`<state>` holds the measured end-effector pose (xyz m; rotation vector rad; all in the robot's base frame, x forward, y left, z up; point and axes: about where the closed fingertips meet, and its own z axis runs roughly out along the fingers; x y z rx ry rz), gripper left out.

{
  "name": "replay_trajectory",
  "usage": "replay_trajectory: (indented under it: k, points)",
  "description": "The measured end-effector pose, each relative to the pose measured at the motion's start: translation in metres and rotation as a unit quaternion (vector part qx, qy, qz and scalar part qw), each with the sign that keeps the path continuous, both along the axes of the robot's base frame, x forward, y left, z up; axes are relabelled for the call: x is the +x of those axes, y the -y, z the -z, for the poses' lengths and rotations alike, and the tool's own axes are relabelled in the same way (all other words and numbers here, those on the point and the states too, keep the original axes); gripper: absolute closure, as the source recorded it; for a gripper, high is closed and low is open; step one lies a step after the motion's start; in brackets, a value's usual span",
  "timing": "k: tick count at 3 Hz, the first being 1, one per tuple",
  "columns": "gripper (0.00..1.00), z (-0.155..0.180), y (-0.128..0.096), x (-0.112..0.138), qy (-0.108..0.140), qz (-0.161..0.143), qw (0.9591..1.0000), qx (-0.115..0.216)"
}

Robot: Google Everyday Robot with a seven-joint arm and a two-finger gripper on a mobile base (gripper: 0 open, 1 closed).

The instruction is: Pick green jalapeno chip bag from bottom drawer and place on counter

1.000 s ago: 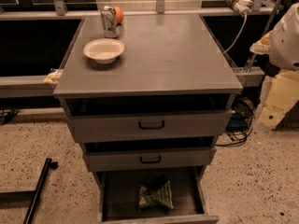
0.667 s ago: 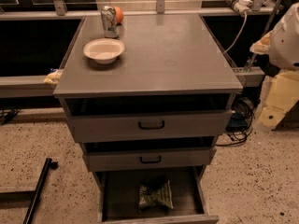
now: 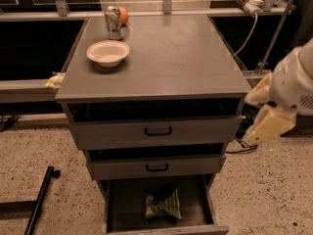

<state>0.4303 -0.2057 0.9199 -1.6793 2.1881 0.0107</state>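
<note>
The green jalapeno chip bag (image 3: pixel 162 204) lies flat in the open bottom drawer (image 3: pixel 122 214), near its middle, pinched at the waist. The counter (image 3: pixel 176 58) is the broad grey top of the cabinet above it. My gripper (image 3: pixel 265 125) hangs at the right of the cabinet, level with the top drawer. It is well above and to the right of the bag and touches nothing. The white arm (image 3: pixel 296 80) rises behind it.
On the counter's back left stand a white bowl (image 3: pixel 108 53), a can (image 3: pixel 114 22) and an orange (image 3: pixel 123 15). A yellowish packet (image 3: pixel 55 81) lies on the left ledge. The two upper drawers stand slightly open. A black bar (image 3: pixel 39 199) lies on the floor at left. Cables hang at right.
</note>
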Motion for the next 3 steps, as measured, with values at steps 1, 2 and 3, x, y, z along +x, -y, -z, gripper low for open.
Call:
replay_trajectory:
  k: [1,2,3]
  points:
    - [0.65,0.082,-0.018,-0.001,-0.02,-0.016,0.998,0.058]
    - [0.89,0.092,-0.02,0.015,0.008,-0.007,0.9977,0.067]
    - [1.0,0.085,-0.019,0.011,0.005,-0.009,0.998,0.063]
